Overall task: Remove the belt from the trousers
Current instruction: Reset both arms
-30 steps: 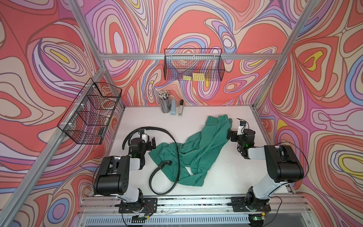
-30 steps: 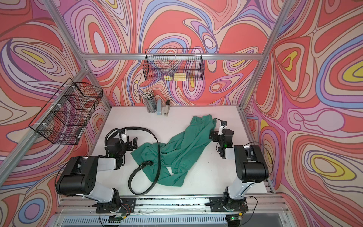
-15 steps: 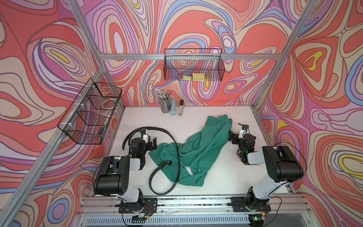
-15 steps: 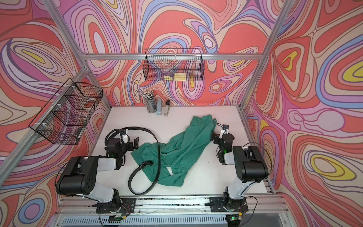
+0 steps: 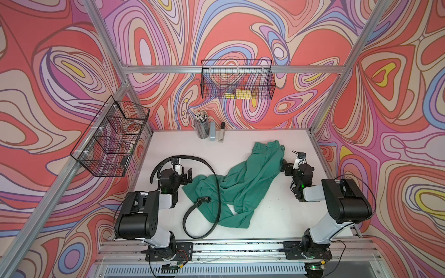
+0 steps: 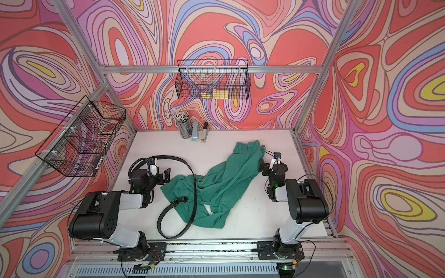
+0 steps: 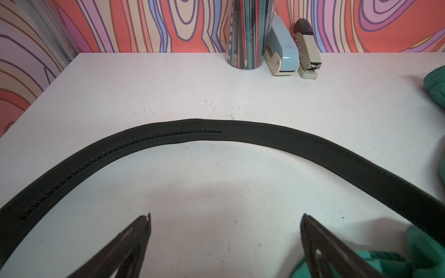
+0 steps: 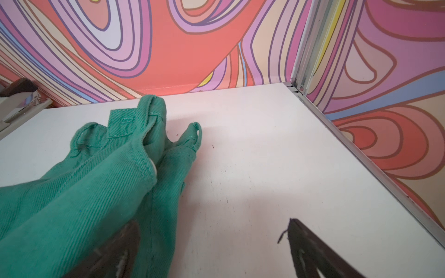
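Black belt [image 7: 240,131] lies looped across crumpled teal trousers [image 5: 250,183] on white table [image 5: 277,216].

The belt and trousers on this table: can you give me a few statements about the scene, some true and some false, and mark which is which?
1. The belt lies partly across the trousers. True.
2. The left gripper is clamped on the belt. False: its jaws are open, and the belt lies on the table ahead of them.
3. The right gripper is open and holds nothing. True.
4. The belt runs through the waistband loops near the right gripper. False: those loops are empty.
5. The pencil cup stands at the table's front edge. False: it stands at the back edge.
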Available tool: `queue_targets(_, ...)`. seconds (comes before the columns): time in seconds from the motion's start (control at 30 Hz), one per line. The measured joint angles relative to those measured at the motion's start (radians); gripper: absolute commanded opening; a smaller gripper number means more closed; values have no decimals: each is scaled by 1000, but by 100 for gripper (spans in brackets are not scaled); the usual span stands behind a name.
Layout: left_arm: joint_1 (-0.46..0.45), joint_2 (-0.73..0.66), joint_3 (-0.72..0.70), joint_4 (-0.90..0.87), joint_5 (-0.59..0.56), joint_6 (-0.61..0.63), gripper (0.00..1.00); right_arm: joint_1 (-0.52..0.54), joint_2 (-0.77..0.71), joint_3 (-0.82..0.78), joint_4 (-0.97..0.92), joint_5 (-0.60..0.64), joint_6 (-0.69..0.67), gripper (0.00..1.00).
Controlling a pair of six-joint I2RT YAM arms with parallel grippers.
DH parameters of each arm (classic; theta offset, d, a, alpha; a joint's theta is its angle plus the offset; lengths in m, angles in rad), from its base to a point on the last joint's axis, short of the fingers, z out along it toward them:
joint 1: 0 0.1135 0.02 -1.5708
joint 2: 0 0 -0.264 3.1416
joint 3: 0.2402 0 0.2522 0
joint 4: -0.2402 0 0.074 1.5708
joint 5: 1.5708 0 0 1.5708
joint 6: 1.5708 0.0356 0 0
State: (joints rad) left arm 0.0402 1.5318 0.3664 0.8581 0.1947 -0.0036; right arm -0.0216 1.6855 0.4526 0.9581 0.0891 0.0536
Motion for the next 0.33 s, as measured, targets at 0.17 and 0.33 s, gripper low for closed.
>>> queue_targets(0.17, 0, 0, 0, 0, 0, 0, 100, 1, 0, 0, 0, 1, 0, 98)
queue_targets(0.33, 0, 0, 0, 0, 0, 0, 100, 3, 0, 0, 0, 1, 0, 98)
